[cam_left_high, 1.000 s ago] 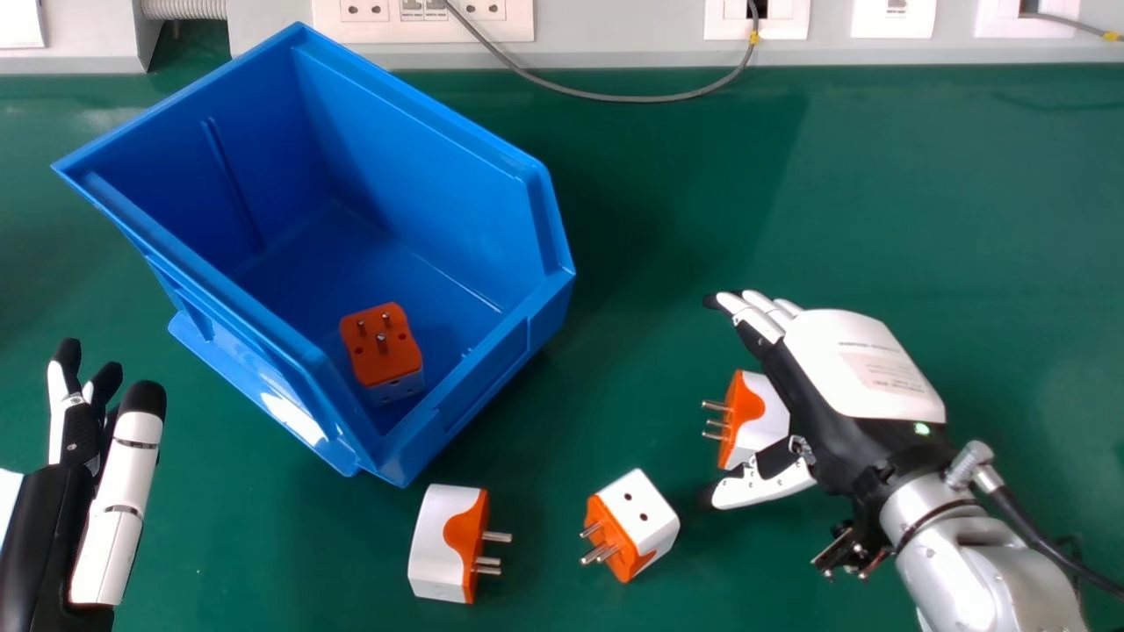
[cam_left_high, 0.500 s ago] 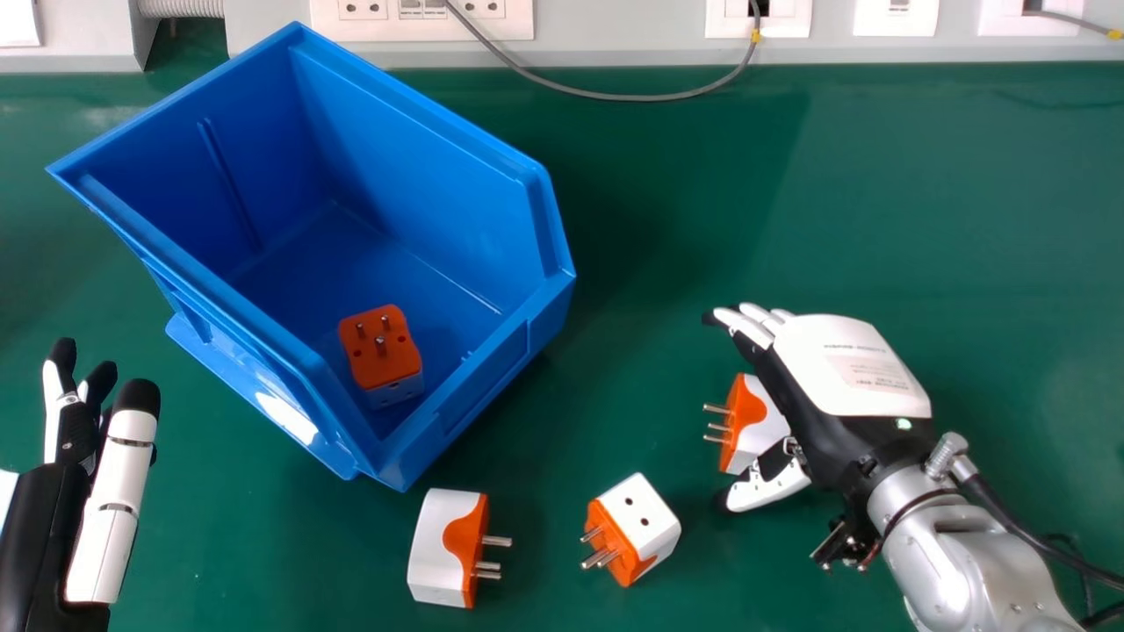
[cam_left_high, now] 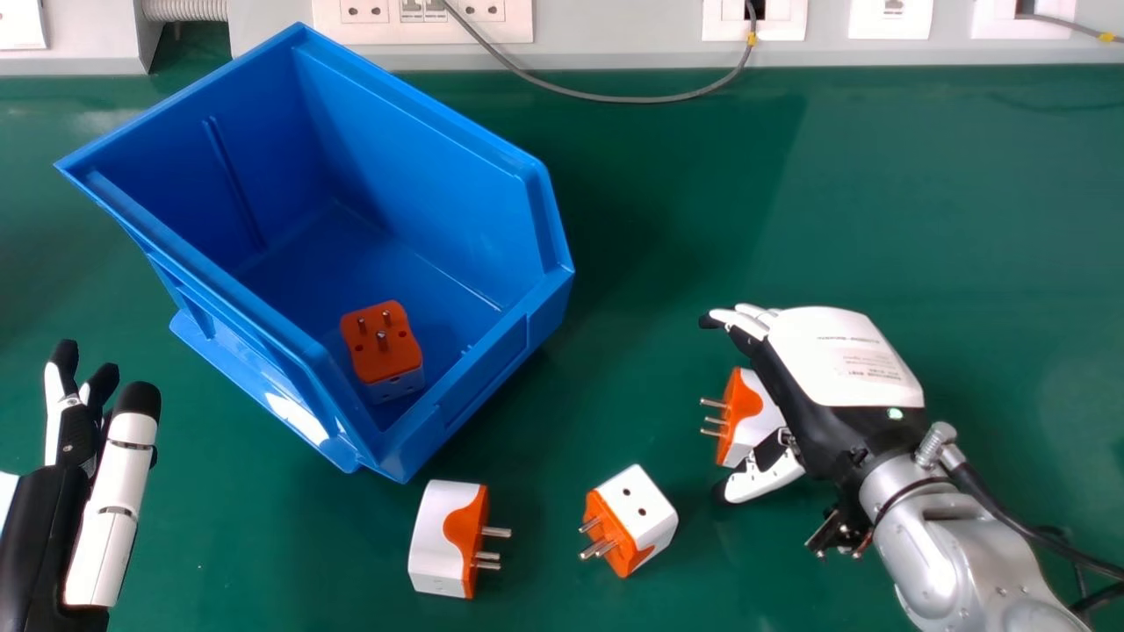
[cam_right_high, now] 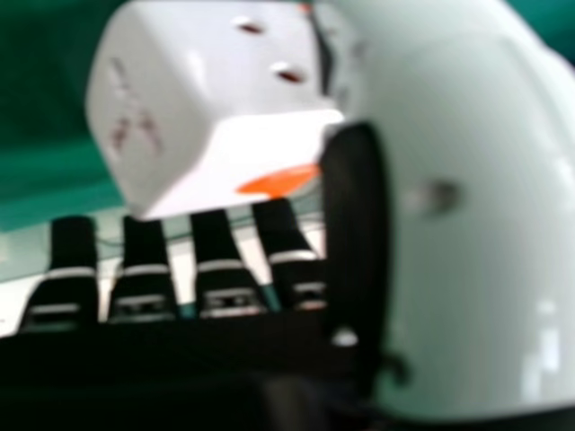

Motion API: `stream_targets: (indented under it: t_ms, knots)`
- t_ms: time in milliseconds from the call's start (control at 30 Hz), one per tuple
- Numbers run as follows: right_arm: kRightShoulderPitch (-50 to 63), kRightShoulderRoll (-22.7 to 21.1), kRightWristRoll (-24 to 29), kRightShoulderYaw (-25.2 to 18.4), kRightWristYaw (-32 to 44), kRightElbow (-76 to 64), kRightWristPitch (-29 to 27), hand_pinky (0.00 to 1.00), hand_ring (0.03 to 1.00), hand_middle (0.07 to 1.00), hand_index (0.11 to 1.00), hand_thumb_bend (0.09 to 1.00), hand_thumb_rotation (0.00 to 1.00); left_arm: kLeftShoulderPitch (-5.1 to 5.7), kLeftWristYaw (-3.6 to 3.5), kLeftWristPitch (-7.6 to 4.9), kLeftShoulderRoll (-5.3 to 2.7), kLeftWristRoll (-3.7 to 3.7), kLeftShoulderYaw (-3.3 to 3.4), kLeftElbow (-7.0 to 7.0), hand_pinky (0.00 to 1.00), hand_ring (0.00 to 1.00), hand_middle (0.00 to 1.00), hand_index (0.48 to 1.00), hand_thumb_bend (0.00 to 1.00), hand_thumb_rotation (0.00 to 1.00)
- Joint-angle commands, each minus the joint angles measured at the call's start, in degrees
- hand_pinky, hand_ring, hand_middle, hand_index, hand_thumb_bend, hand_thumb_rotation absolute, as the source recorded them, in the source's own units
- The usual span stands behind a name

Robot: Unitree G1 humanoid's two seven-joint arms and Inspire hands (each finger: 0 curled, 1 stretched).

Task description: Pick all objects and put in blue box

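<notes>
We had our right hand [cam_left_high: 839, 360] spread around a boxy white-and-orange plastic adapter [cam_left_high: 752, 415], four o'clock from the angular blue plastic box [cam_left_high: 421, 167].

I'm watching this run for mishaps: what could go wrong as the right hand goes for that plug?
The fingers of the right hand look straight, not curled round the plug beside them, so closing could push it away or let it slip.

The middle loose plug lies near the thumb and might get knocked.

The box has raised walls, so a low carry might catch its rim.
</notes>
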Motion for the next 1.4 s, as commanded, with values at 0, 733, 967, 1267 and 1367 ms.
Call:
stream_targets:
  t_ms: [0,733,967,1267,1367]
  knots:
    - [-1.16,-1.00,-0.34,0.10,0.06,1.06,1.31,0.81,0.868,0.870,0.833,0.734,0.00,-0.30,-0.04,-1.07,0.52,-0.66,0.74,-0.58,0.90,0.97,1.00,1.000,0.45,1.00]
    - [-5.77,-1.50,-0.18,2.82,4.39,5.54,6.10,0.79,0.851,0.846,0.785,0.645,0.00,-0.41,-0.09,0.31,0.56,-0.96,1.10,-1.71,0.89,0.97,1.00,1.000,0.46,1.00]
    - [-6.08,-1.52,1.35,2.69,8.02,3.86,8.70,0.75,0.832,0.826,0.759,0.612,0.00,0.23,-0.36,1.60,0.66,-1.47,1.22,-3.66,0.89,0.97,1.00,1.000,0.46,1.00]
    - [-6.28,-1.63,1.63,2.40,10.80,2.37,12.47,0.74,0.832,0.819,0.748,0.598,0.00,-0.09,-0.88,1.62,0.80,-2.01,1.59,-3.18,0.90,0.97,1.00,1.000,0.45,1.00]
    - [-6.65,-1.69,1.21,2.77,11.42,2.33,13.65,0.75,0.837,0.821,0.757,0.606,0.00,-0.07,-0.89,1.76,0.78,-2.04,1.61,-3.40,0.90,0.97,1.00,1.000,0.45,1.00]
